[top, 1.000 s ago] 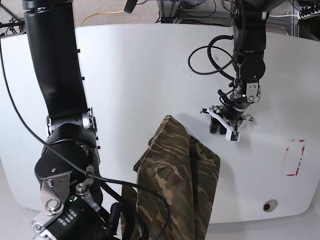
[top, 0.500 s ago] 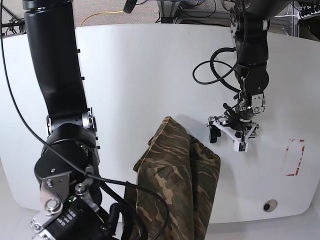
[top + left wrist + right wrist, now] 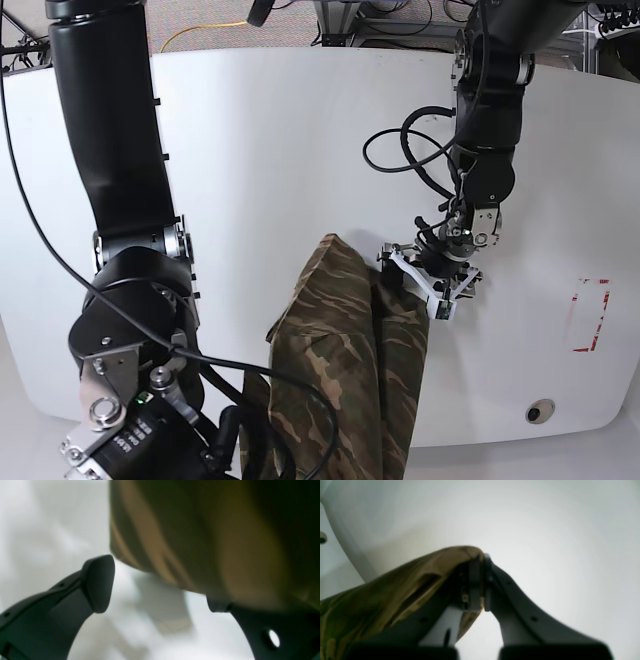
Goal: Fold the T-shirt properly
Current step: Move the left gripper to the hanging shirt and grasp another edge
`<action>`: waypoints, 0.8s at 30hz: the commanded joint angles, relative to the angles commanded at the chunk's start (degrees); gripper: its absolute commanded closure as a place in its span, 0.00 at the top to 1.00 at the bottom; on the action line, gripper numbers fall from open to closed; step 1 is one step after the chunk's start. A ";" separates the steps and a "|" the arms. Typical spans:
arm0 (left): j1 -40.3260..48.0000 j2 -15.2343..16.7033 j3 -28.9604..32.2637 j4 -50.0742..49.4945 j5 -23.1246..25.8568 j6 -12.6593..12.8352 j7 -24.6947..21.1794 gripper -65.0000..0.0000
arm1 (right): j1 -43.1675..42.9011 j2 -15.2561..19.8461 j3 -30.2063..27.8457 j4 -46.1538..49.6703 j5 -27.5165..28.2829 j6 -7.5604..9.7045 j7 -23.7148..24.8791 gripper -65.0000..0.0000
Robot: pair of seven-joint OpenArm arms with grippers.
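The camouflage T-shirt [image 3: 350, 350] lies bunched on the white table [image 3: 260, 150] and hangs over its front edge. My left gripper [image 3: 412, 283] is open at the shirt's right edge. In the left wrist view the left gripper [image 3: 160, 592] has its fingers wide apart, and blurred fabric of the T-shirt [image 3: 200, 542] drapes over the right fingertip [image 3: 218, 605]. My right gripper [image 3: 481, 562] is shut on a fold of the T-shirt [image 3: 395, 587], held above the table. In the base view the right gripper is hidden behind its own arm [image 3: 130, 330].
Black cables [image 3: 410, 150] loop off the left arm over the table. A red rectangular marking [image 3: 588, 315] and a round hole [image 3: 540, 411] are near the table's right front edge. The right arm's bulk fills the lower left of the base view.
My left gripper has moved left and slightly down across the table, from clear of the shirt to its right edge. The shirt's right side has shifted a little. The right arm has stayed put.
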 joint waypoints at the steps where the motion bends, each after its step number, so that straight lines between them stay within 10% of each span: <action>1: 0.00 0.00 0.09 0.00 0.00 0.00 0.00 0.80 | 0.00 0.53 0.00 0.00 0.00 0.00 0.00 0.00; 10: 0.00 0.09 0.09 0.09 0.00 0.00 0.00 0.77 | 0.00 1.05 0.00 0.09 0.00 0.09 0.00 0.00; 17: 0.00 1.58 0.09 0.00 0.44 0.26 0.09 0.04 | 0.00 1.05 0.00 0.09 0.00 0.09 0.00 0.00; 24: 0.18 2.55 0.09 0.62 0.09 0.26 0.00 0.00 | 0.00 1.05 -0.09 0.35 0.00 0.18 0.00 0.00</action>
